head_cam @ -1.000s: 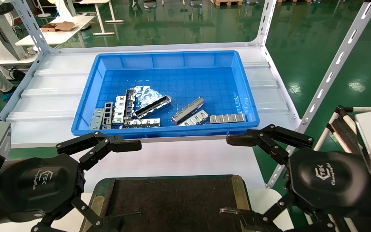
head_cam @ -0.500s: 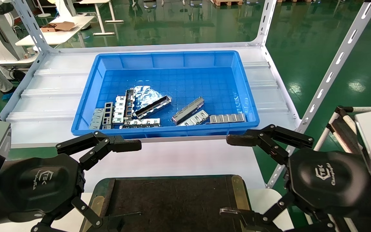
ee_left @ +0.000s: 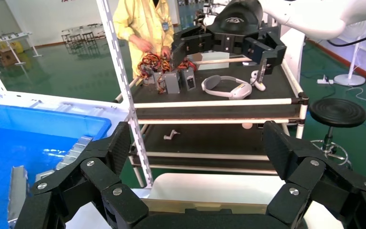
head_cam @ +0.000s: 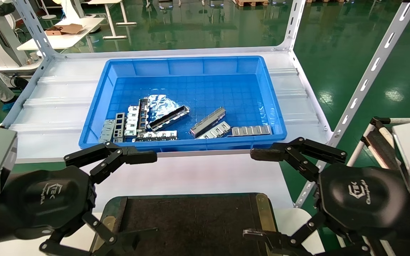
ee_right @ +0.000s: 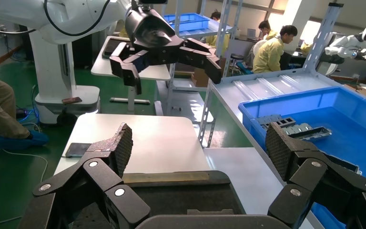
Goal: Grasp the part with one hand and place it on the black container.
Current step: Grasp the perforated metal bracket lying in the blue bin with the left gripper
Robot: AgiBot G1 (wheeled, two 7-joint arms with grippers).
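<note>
The part [head_cam: 208,122], a slim grey boxy metal bar, lies slanted on the floor of the blue bin [head_cam: 190,64], right of centre. The black container [head_cam: 190,224], a flat dark tray with brass side strips, sits at the near table edge, also in the right wrist view [ee_right: 181,195]. My left gripper [head_cam: 144,193] hangs open over the tray's left end, well short of the bin. My right gripper [head_cam: 255,193] hangs open over the tray's right end. Both hold nothing; in the wrist views the left gripper [ee_left: 198,143] and the right gripper [ee_right: 198,148] show wide, bare jaws.
Flat silver strips with square cut-outs [head_cam: 251,130] and an open trough bar with a black inside [head_cam: 169,117] lie near the part. Slanted rack uprights [head_cam: 368,74] flank the shelf. A trolley [head_cam: 379,142] stands at the right. People sit at the benches behind.
My left gripper has shifted slightly forward and to the right. The right arm and the parts in the bin have not moved.
</note>
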